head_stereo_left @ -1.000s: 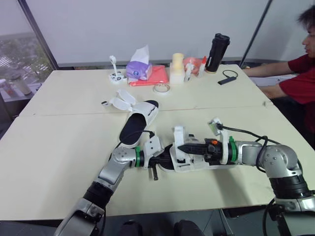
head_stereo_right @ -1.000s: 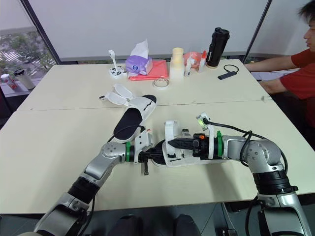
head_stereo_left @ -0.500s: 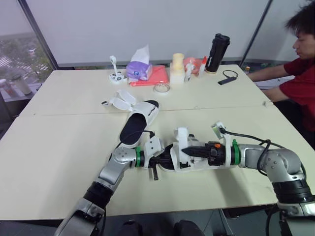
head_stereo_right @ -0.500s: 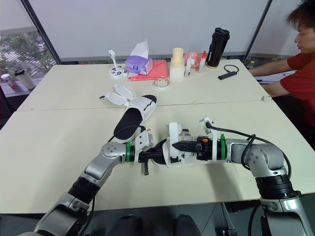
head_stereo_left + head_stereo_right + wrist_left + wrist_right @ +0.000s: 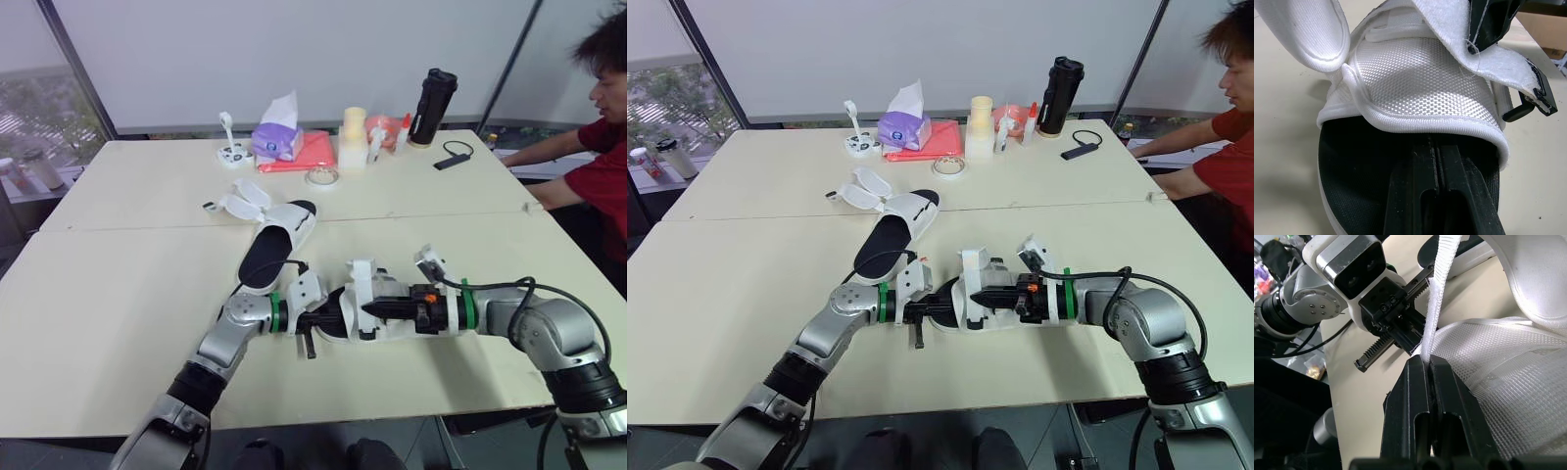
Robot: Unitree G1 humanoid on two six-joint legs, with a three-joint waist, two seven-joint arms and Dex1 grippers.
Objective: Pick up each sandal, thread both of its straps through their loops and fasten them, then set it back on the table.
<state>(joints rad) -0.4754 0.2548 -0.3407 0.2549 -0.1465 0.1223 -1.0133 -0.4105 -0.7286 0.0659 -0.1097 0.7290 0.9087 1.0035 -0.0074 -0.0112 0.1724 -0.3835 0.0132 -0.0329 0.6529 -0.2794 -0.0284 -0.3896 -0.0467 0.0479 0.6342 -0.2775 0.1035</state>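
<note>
near sandal [image 5: 355, 294]: no lettering readable on its white straps or black sole
far sandal [image 5: 269, 253]: none legible
black bottle [image 5: 432, 103]: no brand can be made out
tissue pack [image 5: 276, 140]: any print too small to read
overall: no text, number or sign can be read

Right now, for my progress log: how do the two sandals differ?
The near sandal is being worked: the right gripper pinches its strap, the left gripper reaches over its insole; the far sandal lies untouched. The near one lies crosswise, the far one points away. The far one's straps splay flat; the near one's strap stands up. Both are white with black insoles.
</note>
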